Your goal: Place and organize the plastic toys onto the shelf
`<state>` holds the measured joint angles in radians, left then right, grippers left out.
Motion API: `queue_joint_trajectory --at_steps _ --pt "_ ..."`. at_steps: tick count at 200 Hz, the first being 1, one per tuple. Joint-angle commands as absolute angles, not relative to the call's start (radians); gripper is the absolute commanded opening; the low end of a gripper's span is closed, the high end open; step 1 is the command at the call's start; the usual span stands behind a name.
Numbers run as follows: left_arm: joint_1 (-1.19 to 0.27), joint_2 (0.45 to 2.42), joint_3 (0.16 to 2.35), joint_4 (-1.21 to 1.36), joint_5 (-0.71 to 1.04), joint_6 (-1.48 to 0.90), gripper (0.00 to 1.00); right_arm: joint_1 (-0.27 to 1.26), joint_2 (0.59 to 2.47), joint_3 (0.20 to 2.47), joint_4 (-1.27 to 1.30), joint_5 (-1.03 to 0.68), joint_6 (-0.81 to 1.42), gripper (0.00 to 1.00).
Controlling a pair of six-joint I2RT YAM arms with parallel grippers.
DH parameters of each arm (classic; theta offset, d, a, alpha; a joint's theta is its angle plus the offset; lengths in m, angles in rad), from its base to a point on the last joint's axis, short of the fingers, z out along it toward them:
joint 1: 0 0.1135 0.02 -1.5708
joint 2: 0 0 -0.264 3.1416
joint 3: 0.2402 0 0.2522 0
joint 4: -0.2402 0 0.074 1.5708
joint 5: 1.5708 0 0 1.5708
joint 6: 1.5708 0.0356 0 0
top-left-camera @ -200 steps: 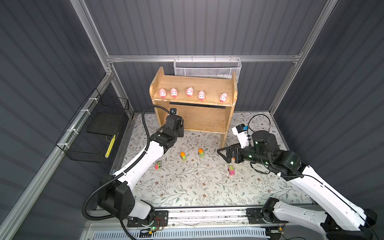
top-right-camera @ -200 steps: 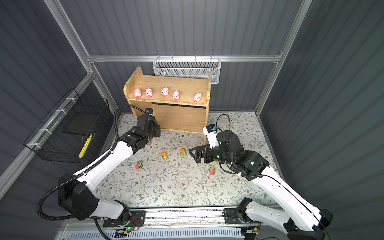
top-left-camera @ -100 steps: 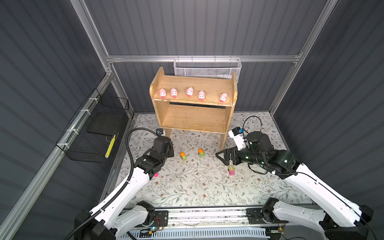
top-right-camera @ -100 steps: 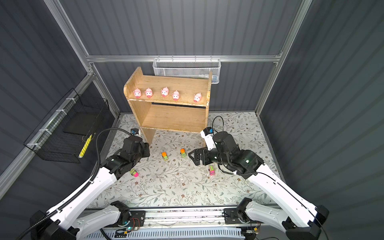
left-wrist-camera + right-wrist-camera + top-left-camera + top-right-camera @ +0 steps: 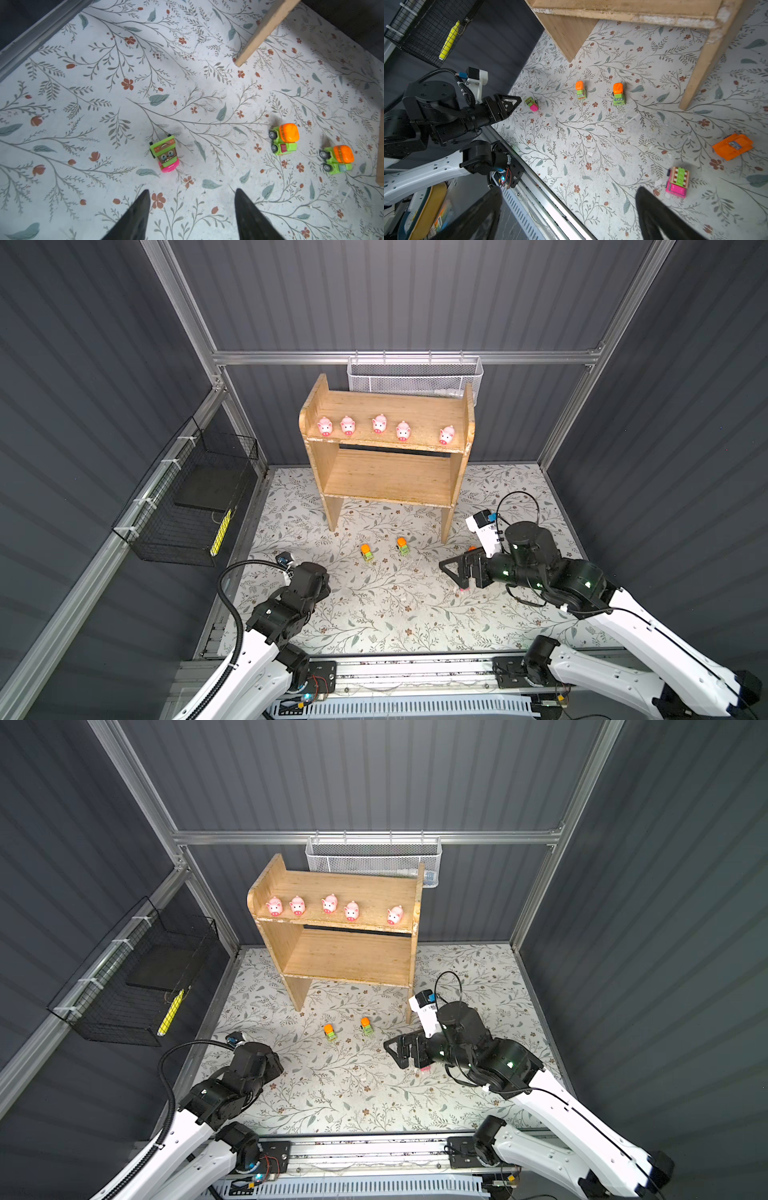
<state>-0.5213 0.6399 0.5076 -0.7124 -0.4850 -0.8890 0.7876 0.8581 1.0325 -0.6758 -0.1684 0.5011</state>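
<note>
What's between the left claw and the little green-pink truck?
Nothing: in the left wrist view, only bare flowery mat separates the left gripper from the green-and-pink toy truck.

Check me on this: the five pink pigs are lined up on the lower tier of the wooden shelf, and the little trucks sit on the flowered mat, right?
Not the lower tier: both top views show the five pink pigs lined up on the top tier of the wooden shelf. The little trucks do sit on the flowered mat.
</note>
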Motion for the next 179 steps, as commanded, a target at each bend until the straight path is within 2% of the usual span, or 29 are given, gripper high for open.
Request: queue_joint_trajectory --at_steps 1,59,116,179 --pt "-0.536 0.649 0.468 -0.746 -0.503 -0.999 0.67 0.793 0.816 1.004 -0.704 -0.148 0.523 0.99" --pt "-0.554 0.793 0.395 -0.642 -0.527 -1.036 0.66 0.793 0.751 0.977 -0.744 -0.123 0.529 0.99" --pt "-0.552 0.982 0.455 -0.548 -0.590 -0.996 0.64 0.793 0.740 0.982 -0.774 -0.100 0.507 0.99" --pt "-0.517 1.069 0.503 -0.523 -0.613 -0.970 0.66 0.793 0.738 0.991 -0.791 -0.086 0.488 0.99"
